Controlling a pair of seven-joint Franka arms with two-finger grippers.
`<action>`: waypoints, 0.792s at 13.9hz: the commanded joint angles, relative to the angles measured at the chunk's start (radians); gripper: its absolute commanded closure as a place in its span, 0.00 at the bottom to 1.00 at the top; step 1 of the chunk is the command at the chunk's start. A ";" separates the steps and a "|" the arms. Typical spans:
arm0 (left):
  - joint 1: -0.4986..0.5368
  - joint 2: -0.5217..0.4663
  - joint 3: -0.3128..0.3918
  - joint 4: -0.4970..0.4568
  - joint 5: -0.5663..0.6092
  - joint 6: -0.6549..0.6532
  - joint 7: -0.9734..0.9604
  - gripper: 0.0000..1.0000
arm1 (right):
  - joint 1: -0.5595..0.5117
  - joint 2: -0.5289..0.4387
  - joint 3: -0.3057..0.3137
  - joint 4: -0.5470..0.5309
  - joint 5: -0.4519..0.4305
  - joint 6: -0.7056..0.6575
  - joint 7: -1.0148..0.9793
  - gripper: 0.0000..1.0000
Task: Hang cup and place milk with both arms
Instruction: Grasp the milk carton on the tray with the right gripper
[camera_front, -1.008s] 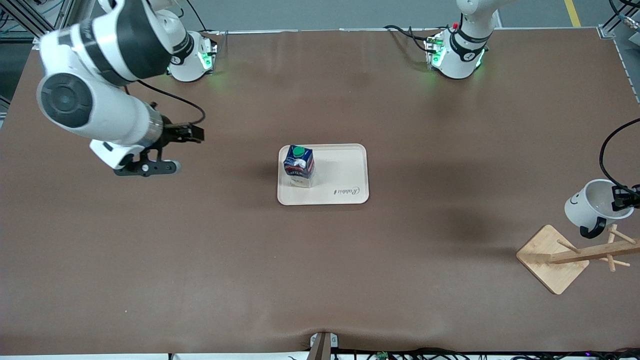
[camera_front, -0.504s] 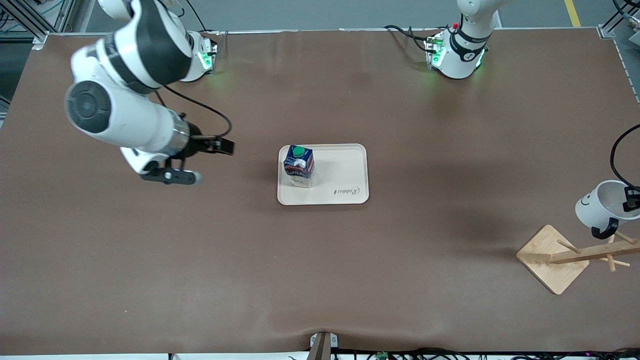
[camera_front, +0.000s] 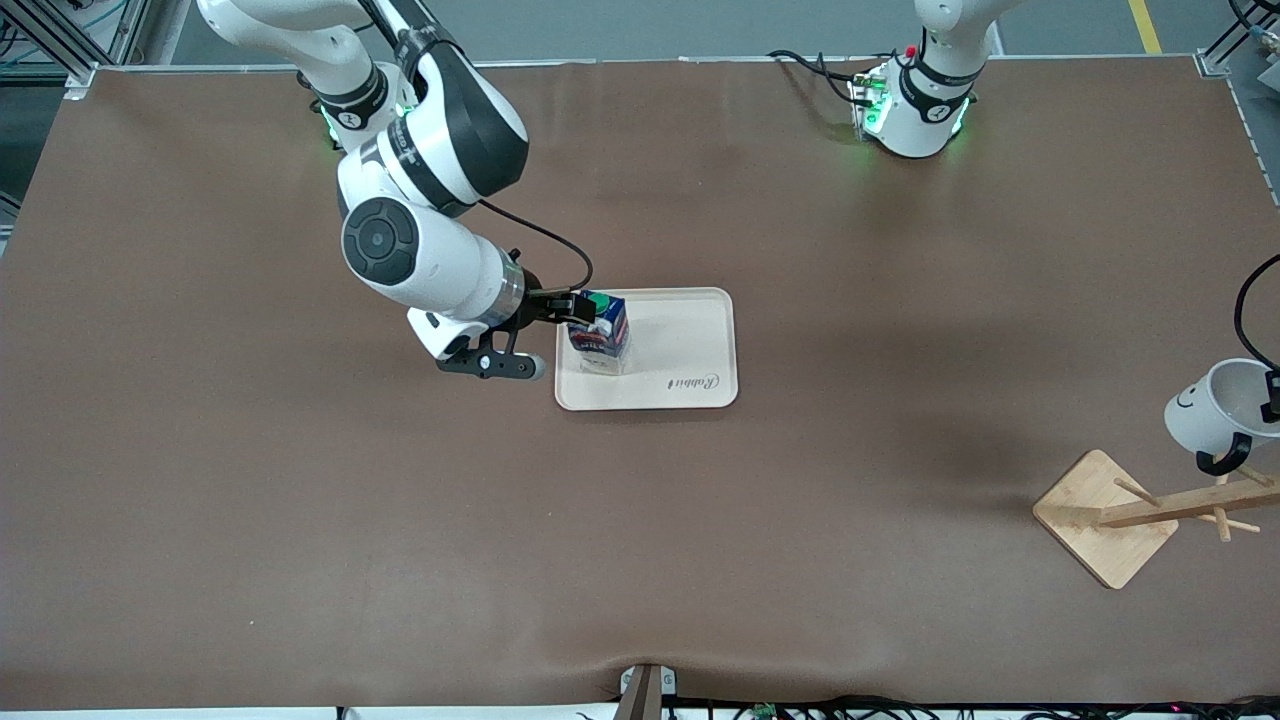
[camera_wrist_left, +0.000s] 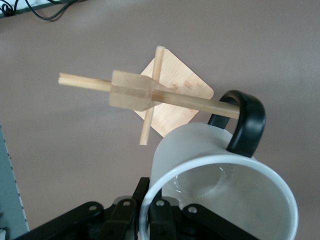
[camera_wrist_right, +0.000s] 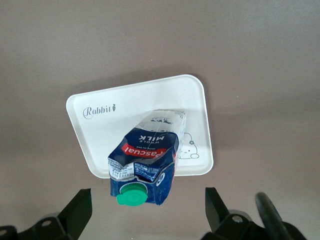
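1. Front view: the milk (camera_front: 598, 333) stands upright on the cream tray (camera_front: 690, 350) at mid-table, at the tray's end toward the right arm.
2. The right gripper (camera_front: 560, 308) hangs over that tray edge beside the carton's top, jaws spread wide, holding nothing.
3. The left gripper (camera_wrist_left: 145, 212) pinches the rim of the cup (camera_front: 1226, 411), above the wooden rack (camera_front: 1140, 514); a rack peg passes through the cup's black handle (camera_wrist_left: 245, 122).

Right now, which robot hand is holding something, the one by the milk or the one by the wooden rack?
The left tool, over the wooden mug rack, is shut on the smiley cup. The right tool is open near the milk carton.
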 joint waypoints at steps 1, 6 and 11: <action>0.009 0.026 -0.010 0.034 -0.013 0.021 0.040 1.00 | 0.029 0.000 -0.010 -0.032 0.017 0.052 0.023 0.00; 0.008 0.043 -0.005 0.051 -0.012 0.042 0.050 1.00 | 0.083 0.000 -0.012 -0.032 0.016 0.021 0.149 0.00; 0.011 0.044 -0.005 0.049 -0.013 0.041 0.062 0.00 | 0.132 0.028 -0.016 -0.078 -0.016 0.085 0.169 0.00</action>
